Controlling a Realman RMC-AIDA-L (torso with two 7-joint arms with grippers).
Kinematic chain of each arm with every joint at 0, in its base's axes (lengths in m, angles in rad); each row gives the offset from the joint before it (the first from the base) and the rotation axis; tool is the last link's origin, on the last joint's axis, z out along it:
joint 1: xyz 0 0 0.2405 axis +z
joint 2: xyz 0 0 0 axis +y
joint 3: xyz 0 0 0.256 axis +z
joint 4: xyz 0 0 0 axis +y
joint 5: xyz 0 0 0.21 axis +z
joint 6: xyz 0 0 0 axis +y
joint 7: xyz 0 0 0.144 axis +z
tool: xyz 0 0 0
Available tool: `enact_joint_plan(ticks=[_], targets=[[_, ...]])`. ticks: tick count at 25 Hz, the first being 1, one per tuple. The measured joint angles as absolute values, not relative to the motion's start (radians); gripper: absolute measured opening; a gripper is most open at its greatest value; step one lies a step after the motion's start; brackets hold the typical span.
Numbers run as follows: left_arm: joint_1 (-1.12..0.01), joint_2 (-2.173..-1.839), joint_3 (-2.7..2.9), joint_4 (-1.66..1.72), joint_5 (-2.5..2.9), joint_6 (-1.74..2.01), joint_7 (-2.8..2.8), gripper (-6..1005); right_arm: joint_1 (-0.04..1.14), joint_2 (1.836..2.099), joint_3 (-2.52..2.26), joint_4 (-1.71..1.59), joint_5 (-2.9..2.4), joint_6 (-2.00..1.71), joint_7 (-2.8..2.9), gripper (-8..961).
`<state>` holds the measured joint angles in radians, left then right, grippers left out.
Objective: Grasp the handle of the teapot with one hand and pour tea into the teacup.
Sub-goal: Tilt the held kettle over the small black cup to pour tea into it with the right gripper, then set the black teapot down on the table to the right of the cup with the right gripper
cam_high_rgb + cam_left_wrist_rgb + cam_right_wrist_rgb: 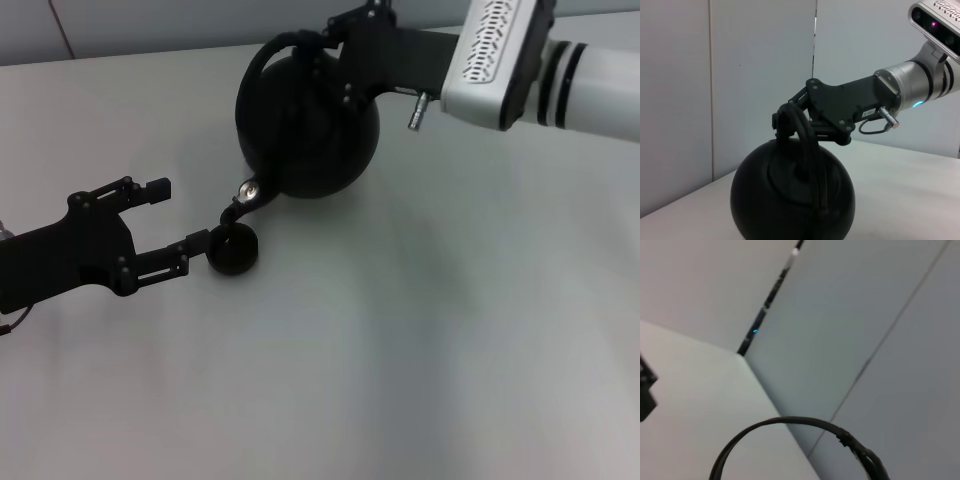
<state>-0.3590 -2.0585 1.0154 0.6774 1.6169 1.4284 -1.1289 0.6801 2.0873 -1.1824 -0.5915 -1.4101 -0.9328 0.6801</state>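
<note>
Tilted teapot (pixel 310 125) spout over teacup (pixel 232 250)

Soft, even overhead light falls on the pale grey matte table (pixel 420 330); faint diffuse shadows sit under the round matte-black teapot (pixel 310 130), whose dark surface shows little detail.

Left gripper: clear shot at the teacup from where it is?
Probably yes. The left gripper is open, and its lower finger is already right beside the teacup, nothing between. The teapot, held by the right gripper, sits just behind the cup, its spout over it.
</note>
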Motion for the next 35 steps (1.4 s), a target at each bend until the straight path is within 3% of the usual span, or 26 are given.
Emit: enact_joint_plan(ticks=[22,35], targets=[[-0.361,-2.059,1.015,0.684,1.615,1.418,-1.14,800,0.509,2.088,-1.165,-0.548,-0.987,-0.988,0.704,87],[-0.362,-2.059,1.016,0.684,1.615,1.423,-1.14,800,0.502,2.083,-1.149,-0.405,-0.921,-0.977,0.721,87]])
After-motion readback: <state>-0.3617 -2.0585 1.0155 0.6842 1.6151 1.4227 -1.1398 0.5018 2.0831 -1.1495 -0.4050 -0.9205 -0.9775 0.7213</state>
